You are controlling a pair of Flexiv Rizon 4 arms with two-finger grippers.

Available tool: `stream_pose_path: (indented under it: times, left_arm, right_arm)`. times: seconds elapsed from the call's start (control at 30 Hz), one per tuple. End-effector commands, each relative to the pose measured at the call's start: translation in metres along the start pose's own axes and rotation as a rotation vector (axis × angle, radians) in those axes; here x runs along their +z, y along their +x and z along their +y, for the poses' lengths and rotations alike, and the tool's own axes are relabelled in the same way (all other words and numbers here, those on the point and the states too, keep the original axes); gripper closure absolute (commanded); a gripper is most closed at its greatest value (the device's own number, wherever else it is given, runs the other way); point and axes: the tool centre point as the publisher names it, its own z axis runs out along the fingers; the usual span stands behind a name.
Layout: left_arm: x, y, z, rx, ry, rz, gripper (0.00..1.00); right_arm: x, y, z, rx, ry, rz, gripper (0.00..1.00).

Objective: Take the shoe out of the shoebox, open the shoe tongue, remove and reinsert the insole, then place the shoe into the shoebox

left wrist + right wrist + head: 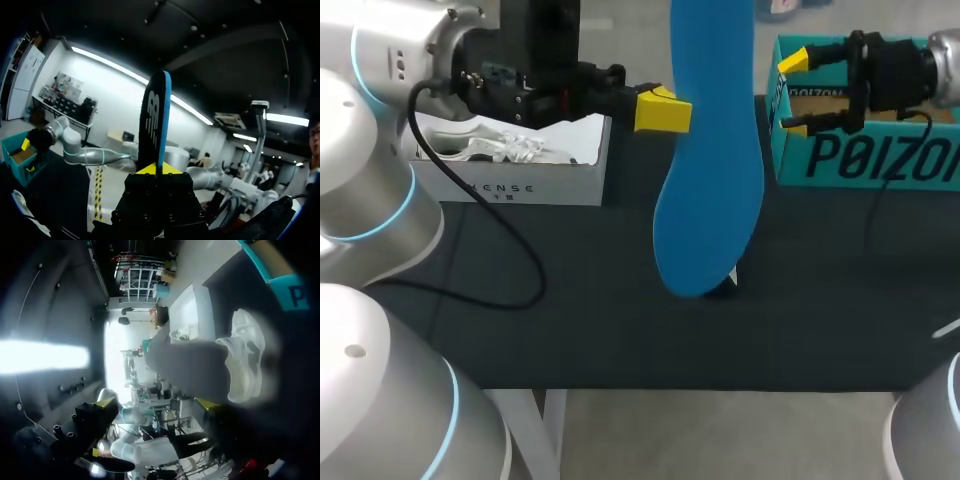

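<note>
- Insole (pixel 710 180): upright above the table (pixel 570 320), pinched at its edge by the left gripper (pixel 662 110).
- Shoe (pixel 245 362): blurred, apparently lying on the table near the middle.
- Right gripper (pixel 792 92): fingers spread, well above the teal box.

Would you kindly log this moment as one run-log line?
left gripper: shut on blue insole, held above table | right gripper: open, above teal shoebox | white shoe: on table

The blue insole (pixel 710 180), black on one face, hangs upright above mid-table. The white shoe (pixel 247 360) lies on the table near the middle, mostly hidden behind the insole.
</note>
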Motion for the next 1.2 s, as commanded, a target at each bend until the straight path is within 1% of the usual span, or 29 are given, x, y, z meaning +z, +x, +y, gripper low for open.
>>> stream_pose_path:
  times: [0.03,0.1,0.17,0.23,0.3,0.47,0.7,0.73,0.8,0.83,0.87,0.9,0.93,0.97,1.2]
  left_arm:
    - [0.001,0.000,0.000,0.000,0.000,0.000,1.00]
    - [0.001,0.000,0.000,0.000,0.000,0.000,1.00]
    - [0.001,0.000,0.000,0.000,0.000,0.000,1.00]
    - [0.001,0.000,0.000,0.000,0.000,0.000,1.00]
    - [0.001,0.000,0.000,0.000,0.000,0.000,1.00]
    - [0.001,0.000,0.000,0.000,0.000,0.000,1.00]
    - [0.001,0.000,0.000,0.000,0.000,0.000,1.00]
    - [-0.002,-0.006,0.002,0.145,-0.139,-0.029,1.00]
    - [-0.014,-0.022,0.010,0.461,-0.415,-0.041,1.00]
    - [-0.020,-0.031,0.010,0.602,-0.479,-0.029,1.00]
    - [-0.027,-0.044,0.009,0.658,-0.486,-0.086,1.00]
    - [-0.035,-0.057,0.010,0.694,-0.504,-0.103,1.00]
    - [-0.042,-0.070,0.012,0.661,-0.512,-0.138,1.00]
    - [-0.047,-0.081,0.012,0.594,-0.460,-0.172,1.00]
    - [-0.047,-0.081,0.012,0.594,-0.460,-0.172,1.00]
  right_arm:
    - [0.000,0.009,-0.003,-0.056,-0.041,0.026,0.00]
    - [-0.001,0.014,-0.002,-0.072,-0.033,-0.009,0.00]
    - [-0.002,0.017,-0.002,-0.101,-0.030,-0.093,0.00]
    - [-0.001,0.017,-0.001,-0.101,-0.032,-0.117,0.00]
    - [0.001,0.019,0.000,-0.096,-0.035,-0.121,0.00]
    - [0.010,0.026,0.000,-0.066,-0.042,-0.060,0.00]
    - [0.010,0.026,0.000,-0.066,-0.042,-0.060,0.00]
    - [0.010,0.026,0.000,-0.066,-0.042,-0.060,0.00]
    - [0.010,0.026,0.000,-0.066,-0.042,-0.060,0.00]
    - [0.010,0.026,0.000,-0.066,-0.042,-0.060,0.00]
    - [0.010,0.026,0.000,-0.066,-0.042,-0.060,0.00]
    - [0.010,0.026,0.000,-0.066,-0.042,-0.060,0.00]
    - [0.010,0.026,0.000,-0.066,-0.042,-0.060,0.00]
    - [0.010,0.026,0.000,-0.066,-0.042,-0.060,0.00]
    - [0.010,0.026,0.000,-0.066,-0.042,-0.060,0.00]
